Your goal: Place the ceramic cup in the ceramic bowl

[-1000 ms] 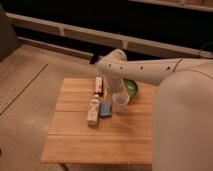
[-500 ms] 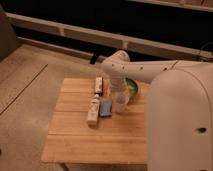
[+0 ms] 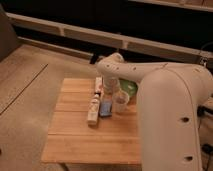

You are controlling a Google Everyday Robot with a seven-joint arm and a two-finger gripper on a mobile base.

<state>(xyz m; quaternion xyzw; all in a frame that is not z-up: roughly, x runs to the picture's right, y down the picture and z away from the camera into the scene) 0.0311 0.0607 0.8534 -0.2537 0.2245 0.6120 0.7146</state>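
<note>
The ceramic cup (image 3: 121, 103), small and cream-white, stands upright on the wooden table (image 3: 75, 135) right of centre. Just behind it to the right sits the glossy green ceramic bowl (image 3: 130, 89), partly hidden by the arm. My gripper (image 3: 114, 93) hangs down from the white arm, directly over the cup's left rear side and very close to it. The frame does not show whether it touches the cup.
A small blue block (image 3: 106, 108) lies just left of the cup. A long white bottle (image 3: 93, 113) lies left of the block, and a striped packet (image 3: 98, 85) lies behind it. My bulky white arm fills the right side of the view.
The arm's big white link has swung closer and covers more of the right side. The gripper stays by the cup; cup and bowl have not moved.
</note>
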